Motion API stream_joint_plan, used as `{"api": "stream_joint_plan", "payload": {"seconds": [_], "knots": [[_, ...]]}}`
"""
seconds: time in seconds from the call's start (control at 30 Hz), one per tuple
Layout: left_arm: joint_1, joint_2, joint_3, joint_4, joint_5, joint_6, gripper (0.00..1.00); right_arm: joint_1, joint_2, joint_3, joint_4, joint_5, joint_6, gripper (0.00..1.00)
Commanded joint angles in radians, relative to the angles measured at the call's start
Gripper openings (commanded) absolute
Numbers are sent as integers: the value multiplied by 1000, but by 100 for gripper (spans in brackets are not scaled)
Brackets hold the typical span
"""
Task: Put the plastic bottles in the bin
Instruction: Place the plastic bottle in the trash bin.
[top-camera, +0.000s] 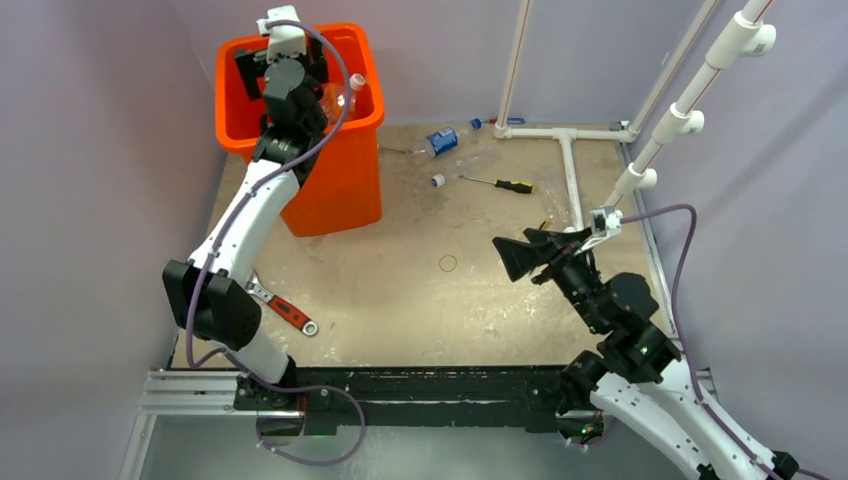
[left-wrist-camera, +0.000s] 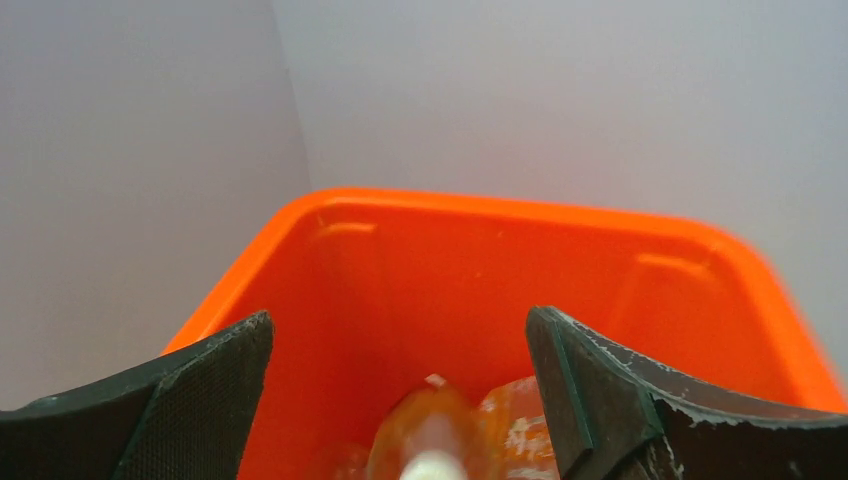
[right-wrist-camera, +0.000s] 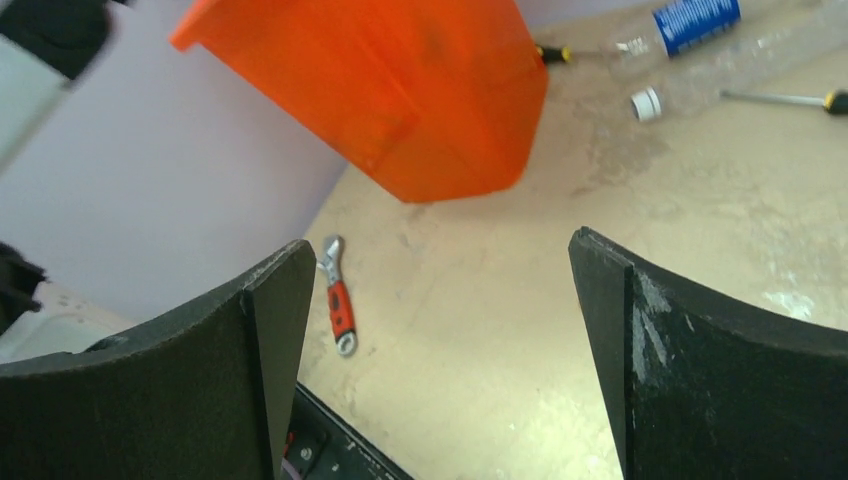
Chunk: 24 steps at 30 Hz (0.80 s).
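Observation:
The orange bin (top-camera: 340, 185) stands at the back left. My left gripper (top-camera: 290, 70) hangs over its opening, open and empty. In the left wrist view the gripper (left-wrist-camera: 400, 318) looks into the bin (left-wrist-camera: 450, 260), where a blurred clear bottle (left-wrist-camera: 430, 440) lies below the jaws. A white-capped bottle (top-camera: 355, 92) leans inside the bin's right wall. On the table lie a blue-label bottle (top-camera: 440, 141) (right-wrist-camera: 690, 22) and a clear white-capped bottle (top-camera: 465, 172) (right-wrist-camera: 720, 75). My right gripper (top-camera: 505, 258) (right-wrist-camera: 440, 243) is open and empty above the table's right middle.
A red-handled wrench (top-camera: 290, 312) (right-wrist-camera: 340, 300) lies at the front left. A yellow-black screwdriver (top-camera: 505, 184) lies beside the bottles. A small ring (top-camera: 448, 263) lies mid-table. A white pipe frame (top-camera: 570, 140) stands at the back right. Walls close in the table.

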Motion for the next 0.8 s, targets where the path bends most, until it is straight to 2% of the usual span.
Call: {"api": "stream_joint_plan", "payload": {"seconds": [0.0,0.17,0.3,0.47,0.63,0.77], "knots": [[-44,-137,170,-167,70,-156,98,-1,81,81,-67,90,-24,99],[-147,-236,228,-397,294,-307,99,-2,185,111,-102,185,-52,99],[-185,-306,140,-503,614,-439,99,-1,262,112,-85,247,-55,99],[-204,-421,-79,-480,883,-532,99,-1,368,105,-37,297,-28,99],[-217,-574,-282,-414,996,-560,99,-1,511,139,23,363,-11,99],[-216,-682,-453,-327,1022,-575,99,-12,692,212,34,497,-53,99]]}}
